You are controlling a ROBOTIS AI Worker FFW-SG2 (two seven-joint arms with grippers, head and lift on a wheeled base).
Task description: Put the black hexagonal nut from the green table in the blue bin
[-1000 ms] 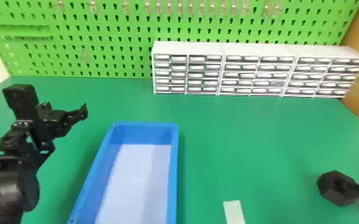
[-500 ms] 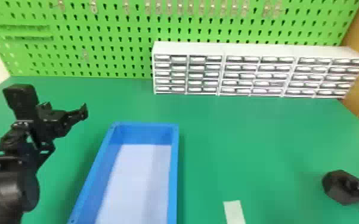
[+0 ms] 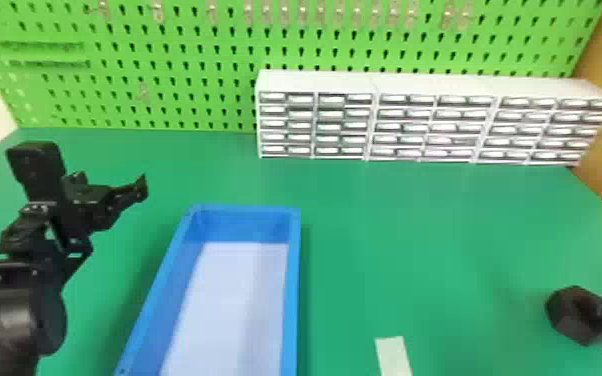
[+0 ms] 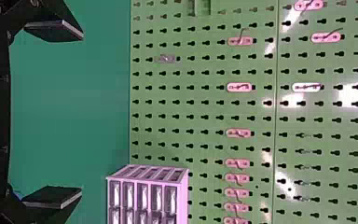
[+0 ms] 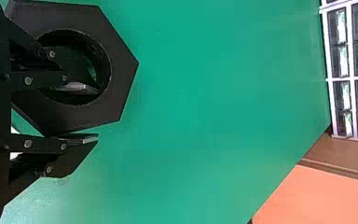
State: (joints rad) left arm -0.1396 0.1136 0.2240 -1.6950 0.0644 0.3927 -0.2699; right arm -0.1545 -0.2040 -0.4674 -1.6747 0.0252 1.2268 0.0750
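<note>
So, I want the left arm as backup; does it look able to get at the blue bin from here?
Probably yes: the open, empty left gripper hangs to the left of the blue bin, with nothing visible between them, though its full reach is unproven.

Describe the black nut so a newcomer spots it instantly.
On the green table, find the blue bin. Go right to the right gripper, one finger through the nut's round hole. It's black and six-sided, unlike the flat white strip nearer the bin.
</note>
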